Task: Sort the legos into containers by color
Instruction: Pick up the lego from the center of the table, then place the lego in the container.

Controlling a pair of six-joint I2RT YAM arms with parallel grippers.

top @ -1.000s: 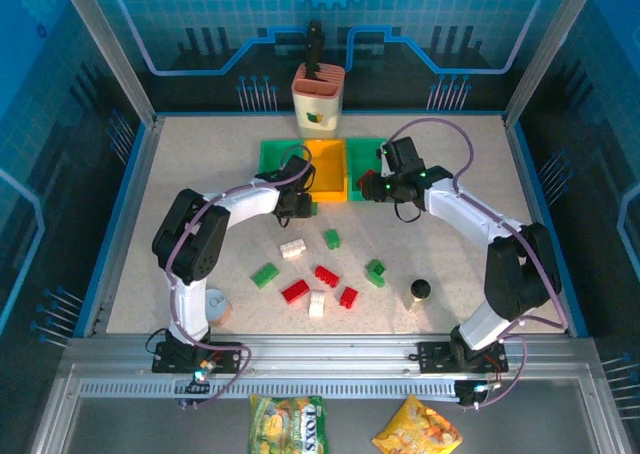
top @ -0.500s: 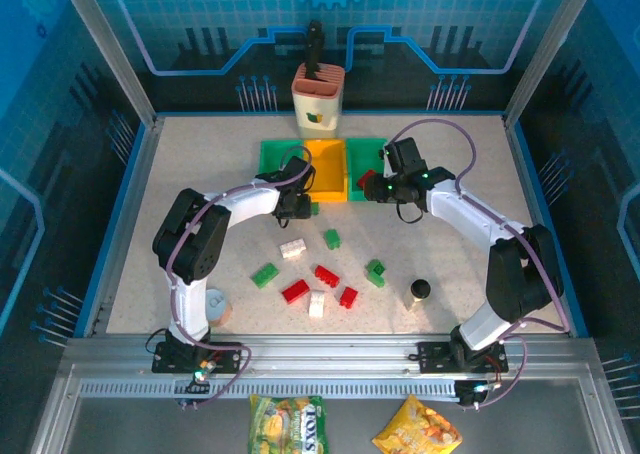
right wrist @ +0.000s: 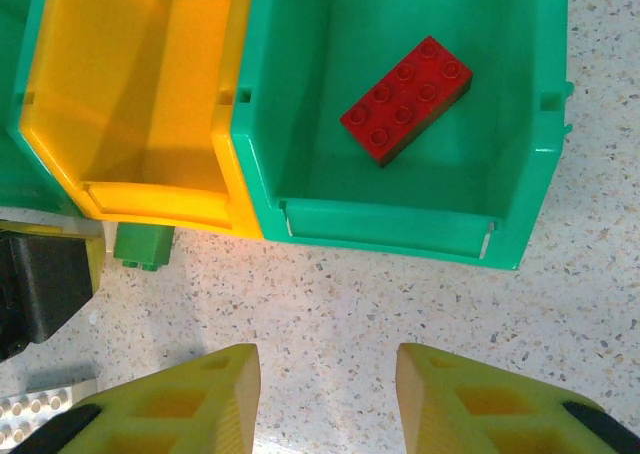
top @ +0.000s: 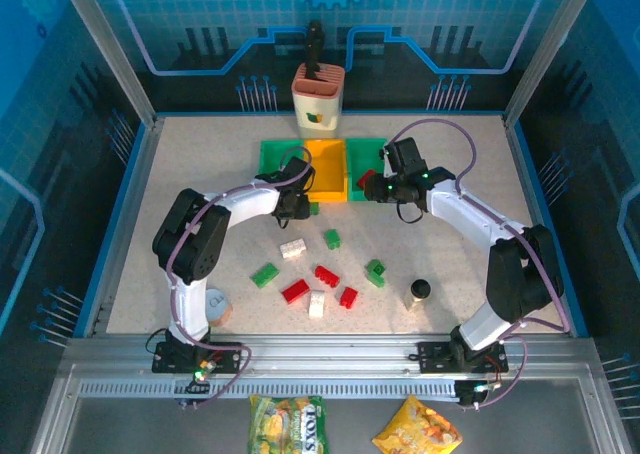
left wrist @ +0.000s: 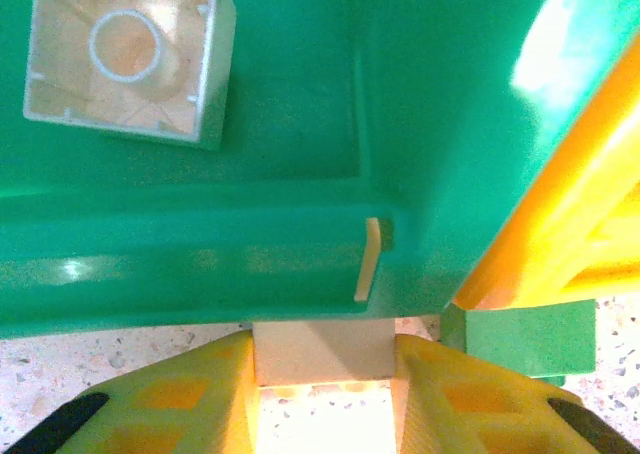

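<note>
My left gripper [left wrist: 322, 362] is shut on a white lego [left wrist: 322, 346] at the front wall of the left green container [left wrist: 300, 234], low over the table. Another white lego [left wrist: 130, 59] lies upside down inside that container. A green lego [left wrist: 520, 336] rests on the table in front of the yellow container [left wrist: 575, 209]. My right gripper [right wrist: 328, 369] stands open with nothing in it, over bare table before the right green container [right wrist: 400, 224], which holds a red lego [right wrist: 405, 99]. Several red, green and white legos [top: 326, 275] lie scattered mid-table.
A cream-and-orange cup [top: 318, 101] stands behind the containers. A black-capped bottle [top: 420, 291] stands at the right of the loose bricks, and a round tin [top: 214, 302] sits by the left arm's base. Blue walls ring the table.
My left gripper's jaws have closed in on the white lego. Both arms have stayed where they were, and the loose bricks have not moved.
</note>
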